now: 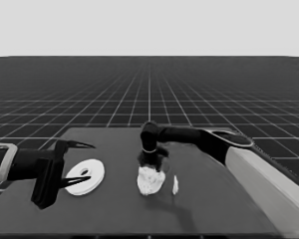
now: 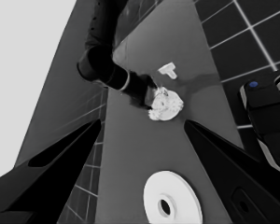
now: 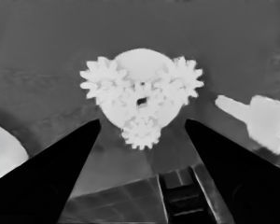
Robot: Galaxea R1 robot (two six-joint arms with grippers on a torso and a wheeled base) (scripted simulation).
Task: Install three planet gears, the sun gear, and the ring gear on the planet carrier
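The planet carrier, the smaller round part [image 1: 150, 180] [image 2: 165, 105] [image 3: 141, 63], lies mid-table. Three planet gears sit around its top [image 3: 100, 79] [image 3: 184, 79] [image 3: 141, 133], and a fourth gear [image 3: 141, 100] meshes with them at the centre. My right gripper [image 1: 150, 160] [image 3: 142, 122] hovers just above and behind this stack, open and holding nothing. The ring gear, the larger round part [image 1: 84, 177] [image 2: 172, 200] [image 3: 2, 156], lies flat at the table's left. The waiting left gripper [image 1: 77, 164] [image 2: 143, 122] stands open over it without holding it.
A thin white piece [image 1: 175, 185] [image 2: 168, 71] [image 3: 256, 119] lies just right of the gear stack. The right arm [image 1: 209, 139] [image 2: 107, 70] spans the table's right half. Dark machinery with blue lights [image 2: 266, 121] sits past the table's edge.
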